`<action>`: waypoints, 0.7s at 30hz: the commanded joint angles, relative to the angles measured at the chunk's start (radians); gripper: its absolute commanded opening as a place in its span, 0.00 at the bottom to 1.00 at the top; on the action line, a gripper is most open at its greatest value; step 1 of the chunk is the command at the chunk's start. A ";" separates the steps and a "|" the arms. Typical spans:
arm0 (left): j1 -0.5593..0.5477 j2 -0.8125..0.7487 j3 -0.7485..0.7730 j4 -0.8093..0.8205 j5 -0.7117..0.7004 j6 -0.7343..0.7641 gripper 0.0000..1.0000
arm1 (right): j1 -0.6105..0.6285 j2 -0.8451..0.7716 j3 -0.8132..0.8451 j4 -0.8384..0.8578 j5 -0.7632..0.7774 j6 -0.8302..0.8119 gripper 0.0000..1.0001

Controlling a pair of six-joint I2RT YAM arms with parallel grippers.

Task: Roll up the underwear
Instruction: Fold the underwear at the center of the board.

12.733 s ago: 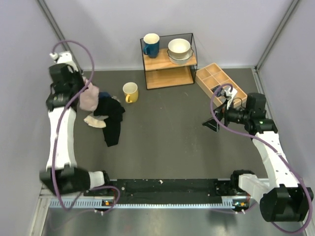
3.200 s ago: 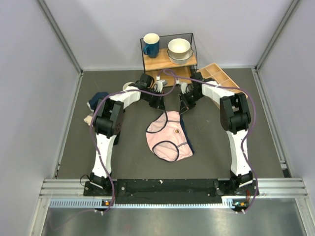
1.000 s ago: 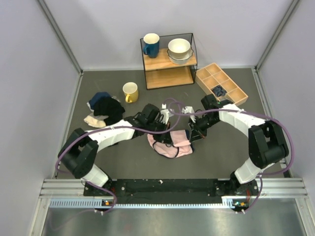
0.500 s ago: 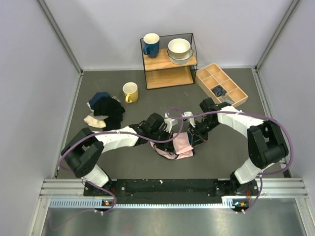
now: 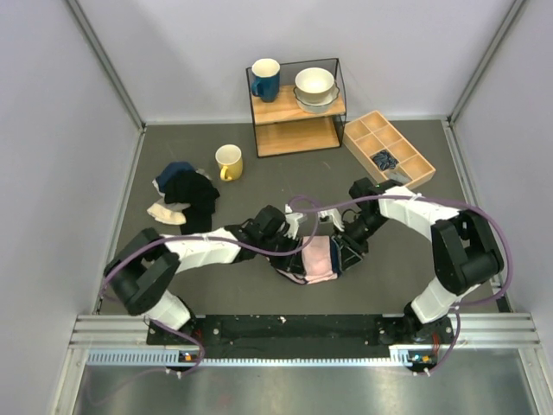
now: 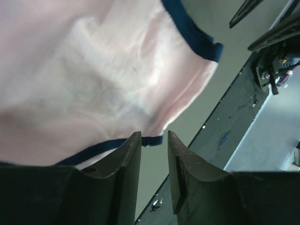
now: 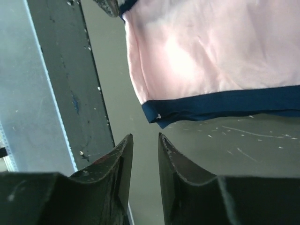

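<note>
The underwear (image 5: 317, 259) lies folded into a narrow light-pink strip with navy edging on the grey table, near the front rail. My left gripper (image 5: 296, 249) sits low at its left side and my right gripper (image 5: 346, 248) at its right side. In the left wrist view the underwear (image 6: 93, 70) fills the upper left, and the left gripper (image 6: 153, 136) is open a little, with the underwear's navy-edged corner showing in the gap. In the right wrist view the underwear (image 7: 211, 51) lies just beyond the right gripper (image 7: 145, 137), whose jaws stand slightly open and empty.
A pile of black garments (image 5: 192, 192) and a small beige cloth (image 5: 166, 213) lie at the left. A yellow mug (image 5: 229, 162), a shelf (image 5: 294, 108) with a blue mug and bowls, and a wooden divided tray (image 5: 389, 149) stand at the back. The black front rail (image 5: 294, 328) is close by.
The left gripper has opened and let go of the underwear, which now rests folded on the table. Both arms drew slightly nearer the front rail.
</note>
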 commanded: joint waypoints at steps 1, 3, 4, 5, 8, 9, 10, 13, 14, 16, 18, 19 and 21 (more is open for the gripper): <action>-0.003 -0.158 -0.004 0.033 -0.041 0.020 0.35 | 0.004 -0.065 0.091 -0.046 -0.090 0.020 0.24; -0.004 -0.221 -0.002 0.010 -0.057 0.026 0.35 | 0.006 -0.044 0.115 -0.039 -0.129 0.055 0.19; -0.003 -0.261 -0.002 0.001 -0.078 0.032 0.35 | 0.007 -0.029 0.132 -0.024 -0.144 0.089 0.17; -0.003 -0.279 -0.007 -0.016 -0.093 0.037 0.34 | 0.007 -0.018 0.135 -0.010 -0.158 0.112 0.15; 0.008 -0.342 -0.022 -0.051 -0.208 0.042 0.32 | 0.009 0.028 0.134 0.059 -0.164 0.193 0.12; 0.013 -0.355 -0.028 -0.053 -0.234 0.048 0.32 | 0.011 0.045 0.128 0.080 -0.155 0.213 0.12; 0.022 -0.364 -0.033 -0.053 -0.253 0.051 0.31 | 0.017 0.053 0.116 0.112 -0.143 0.239 0.12; 0.085 -0.369 -0.037 -0.034 -0.281 0.052 0.30 | 0.035 0.086 0.093 0.146 -0.094 0.276 0.12; 0.124 -0.362 -0.031 -0.027 -0.270 0.052 0.30 | 0.041 0.094 0.090 0.155 -0.071 0.279 0.12; 0.169 -0.326 -0.020 0.006 -0.233 0.048 0.29 | 0.053 0.113 0.083 0.163 -0.046 0.295 0.12; 0.218 -0.289 0.010 0.016 -0.181 0.043 0.28 | 0.053 0.123 0.082 0.168 -0.028 0.308 0.12; 0.227 -0.252 0.019 0.026 -0.170 0.046 0.27 | 0.053 0.131 0.082 0.168 -0.020 0.312 0.12; 0.238 -0.218 0.044 0.035 -0.141 0.046 0.26 | 0.053 0.137 0.080 0.172 -0.005 0.316 0.12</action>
